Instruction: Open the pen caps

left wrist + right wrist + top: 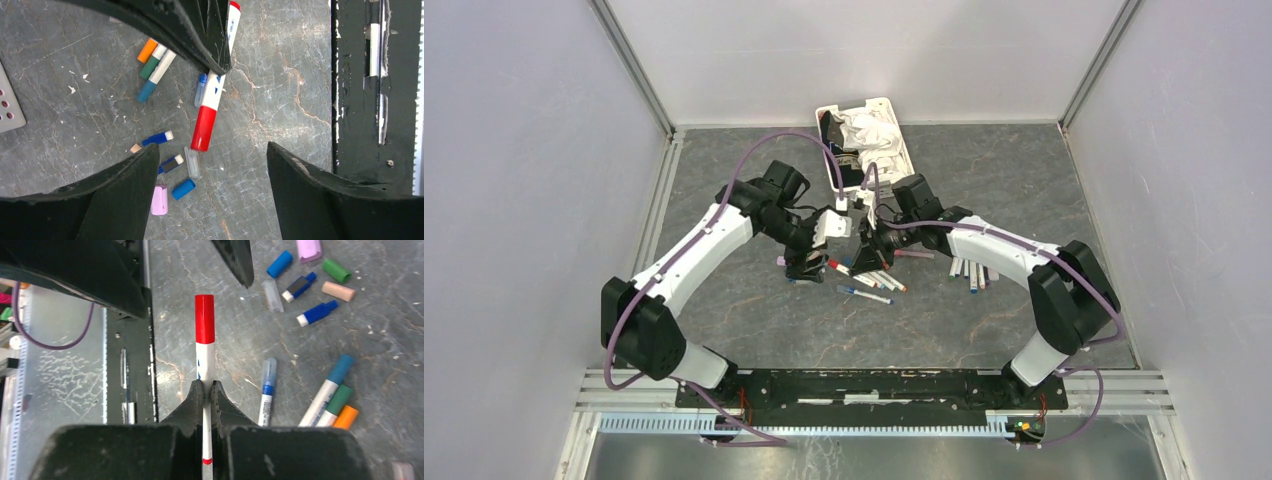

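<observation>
1. Right gripper (207, 386) sits nearest its wrist camera. Its fingers are pinched tight on the white barrel of a red-capped pen (205, 357), which points to 12 o'clock. The pen seems lifted off the table (944, 320), though height is hard to read here.
2. Left gripper (212, 147) is spread wide and holds nothing. In its own view the red cap (204, 127) lies between its fingers.
3. To do this step well, I judge the left fingers should close on the red cap alone, clear of the barrel. The pull should then run straight along the pen while the right grip is firm. A skewed pull would likely twist the pen loose.
4. White basket (879, 130) stands at 12 o'clock in the top view, well apart.
5. Three capped pens (325, 392) in blue, green and orange lie at 4 o'clock in the right wrist view, not yet opened.
6. Loose caps (279, 264) are scattered at 1 o'clock, near the left fingers but off the pull line.
</observation>
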Available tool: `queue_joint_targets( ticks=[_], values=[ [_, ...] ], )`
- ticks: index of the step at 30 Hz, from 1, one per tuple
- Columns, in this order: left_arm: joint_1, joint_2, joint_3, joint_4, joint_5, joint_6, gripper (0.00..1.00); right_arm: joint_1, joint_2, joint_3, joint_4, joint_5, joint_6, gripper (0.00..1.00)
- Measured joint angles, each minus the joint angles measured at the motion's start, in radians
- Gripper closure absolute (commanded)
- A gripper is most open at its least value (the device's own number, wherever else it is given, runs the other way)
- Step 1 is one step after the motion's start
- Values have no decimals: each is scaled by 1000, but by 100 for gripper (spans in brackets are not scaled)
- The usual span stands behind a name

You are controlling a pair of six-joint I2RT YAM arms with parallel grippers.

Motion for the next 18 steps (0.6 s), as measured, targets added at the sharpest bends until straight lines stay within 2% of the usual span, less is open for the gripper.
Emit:
queue_joint_targets(
  ticks=[10, 12, 14, 16, 18],
  values=[
    [-60, -8, -28, 21, -56, 40, 62, 0, 56, 50, 12, -111, 67, 100],
    [-67, -10, -34, 24, -73, 48, 74, 0, 64, 54, 17, -127, 80, 100],
    [-76, -11, -39, 30, -94, 50, 94, 0, 71, 56, 18, -143, 92, 100],
    [-84, -13, -46, 20, -111, 60, 98, 0, 75, 56, 24, -147, 100, 84],
    [-92, -15, -53, 28, -128, 70, 98, -2, 78, 56, 32, -149, 119, 74]
  ],
)
